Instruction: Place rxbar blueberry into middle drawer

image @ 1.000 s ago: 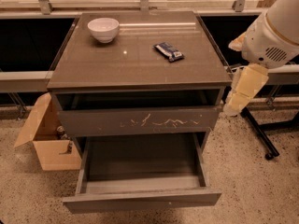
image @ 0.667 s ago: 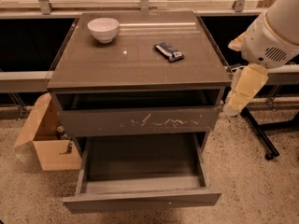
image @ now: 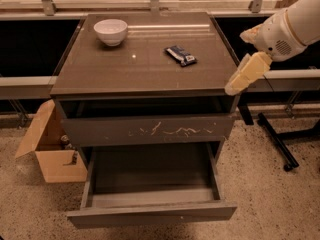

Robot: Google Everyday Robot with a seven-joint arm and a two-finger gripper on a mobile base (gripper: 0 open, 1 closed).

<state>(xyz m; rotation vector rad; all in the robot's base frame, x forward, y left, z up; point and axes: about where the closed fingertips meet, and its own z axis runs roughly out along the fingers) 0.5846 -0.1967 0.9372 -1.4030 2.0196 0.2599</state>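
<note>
The rxbar blueberry [image: 181, 55], a small dark blue bar, lies flat on the cabinet top [image: 140, 69], right of centre. My gripper [image: 244, 76], cream-coloured, hangs off the cabinet's right edge at about top height. It is to the right of the bar, apart from it, and holds nothing that I can see. The middle drawer [image: 150, 215] with a plain front is pulled out at the bottom, and its inside shows nothing in it. Above it is the grey front with white scratch marks [image: 150, 130].
A white bowl [image: 110, 31] stands at the back left of the cabinet top. An open cardboard box [image: 52, 151] sits on the floor left of the cabinet. A black wheeled stand base [image: 277, 144] is on the floor at the right. A rail and glass run behind.
My gripper has moved forward and a little left, from beside the scratched drawer front to the cabinet top's right edge. The bar, bowl and drawers have not moved.
</note>
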